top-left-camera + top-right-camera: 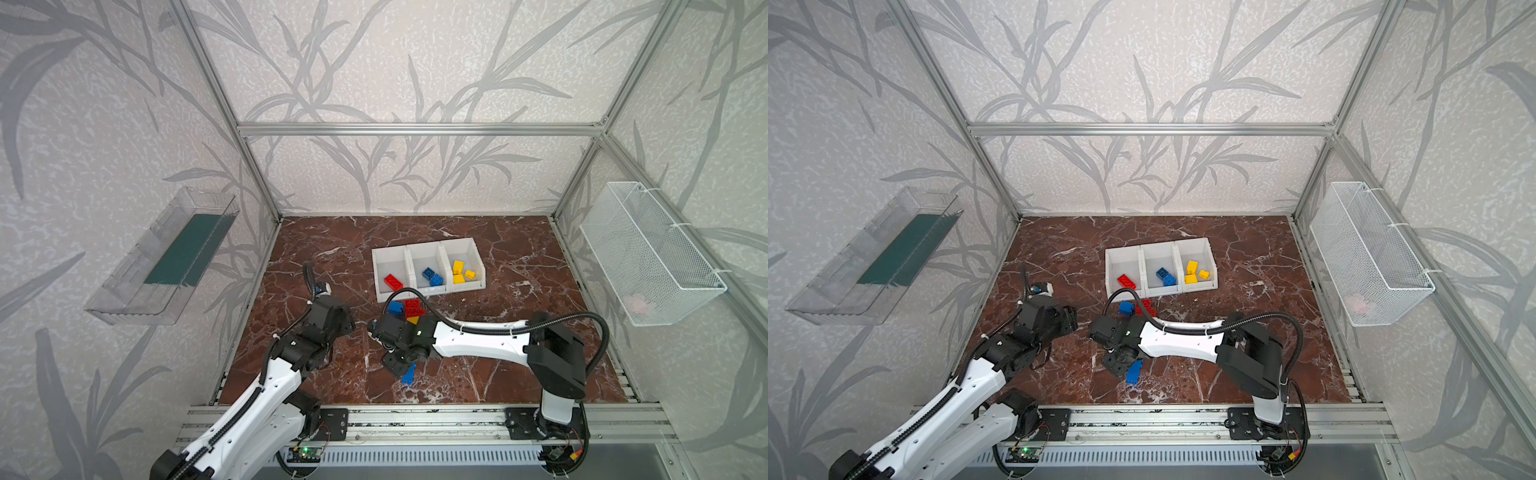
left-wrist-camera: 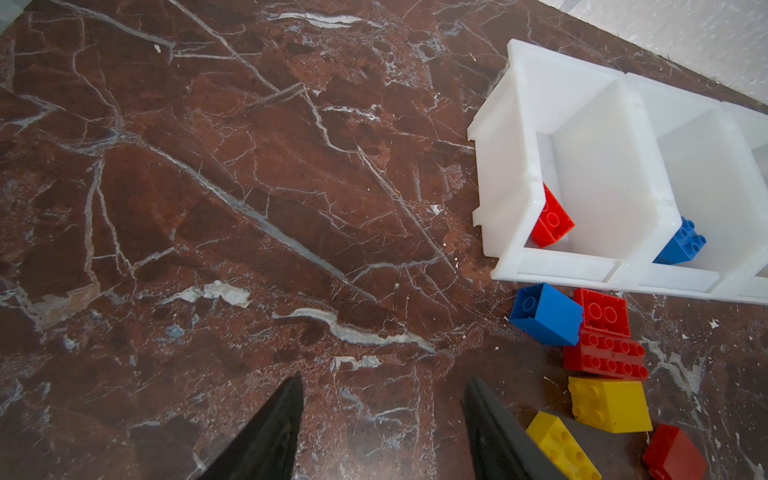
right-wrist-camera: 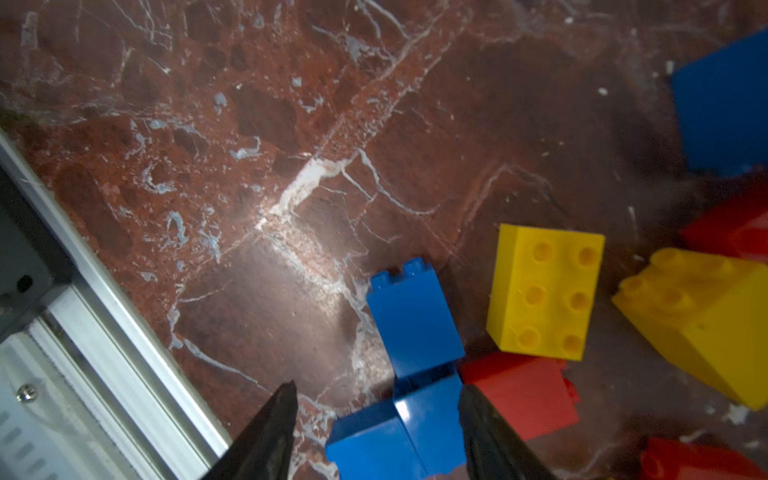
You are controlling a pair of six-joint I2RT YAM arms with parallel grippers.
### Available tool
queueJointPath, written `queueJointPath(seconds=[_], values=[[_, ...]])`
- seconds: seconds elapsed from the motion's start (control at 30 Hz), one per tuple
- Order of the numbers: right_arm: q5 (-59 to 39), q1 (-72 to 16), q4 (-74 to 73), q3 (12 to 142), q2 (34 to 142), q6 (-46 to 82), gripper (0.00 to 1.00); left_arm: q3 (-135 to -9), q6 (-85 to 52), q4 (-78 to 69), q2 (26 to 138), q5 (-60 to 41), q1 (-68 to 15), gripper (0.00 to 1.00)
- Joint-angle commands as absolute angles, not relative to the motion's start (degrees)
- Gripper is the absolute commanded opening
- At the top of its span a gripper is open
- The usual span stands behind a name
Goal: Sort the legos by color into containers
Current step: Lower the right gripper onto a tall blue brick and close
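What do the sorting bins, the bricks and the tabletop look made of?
Sorting bins: white, slightly translucent moulded plastic; light glows through the walls.
Yellow brick: hard, smooth plastic with crisp moulded studs and a slight gloss.
Tabletop: red-brown marble look with white veins and a sheen; real stone or printed laminate, I cannot tell.

Three bins (image 1: 424,251), roughly thirteen legos (image 1: 392,281)

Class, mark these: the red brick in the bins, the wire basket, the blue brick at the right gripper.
red brick (image 1: 392,281), in a top view, studded top
wire basket (image 1: 648,257), in a top view, mesh wall
blue brick (image 1: 409,374), in a top view, side face
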State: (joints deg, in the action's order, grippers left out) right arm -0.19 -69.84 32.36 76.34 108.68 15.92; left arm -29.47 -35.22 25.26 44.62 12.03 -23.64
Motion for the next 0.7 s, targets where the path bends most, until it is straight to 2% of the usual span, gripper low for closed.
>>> queueJointPath(seconds=[0.0, 0.23, 0.67], values=[[-0.24, -70.5, 33.82, 79.36, 111.21, 13.26, 0.59, -28.56, -37.48, 27.38, 42.74, 13.59, -23.21, 0.64], [1.49, -70.42, 36.26, 83.93, 115.64, 11.38, 0.57, -26.81, -38.99, 27.42, 41.96, 11.91, -23.28, 0.64], [2.91, -67.59, 36.28, 82.09, 115.01, 10.39, 0.57, -26.19, -39.29, 27.5, 41.39, 11.54, -23.25, 0.64]])
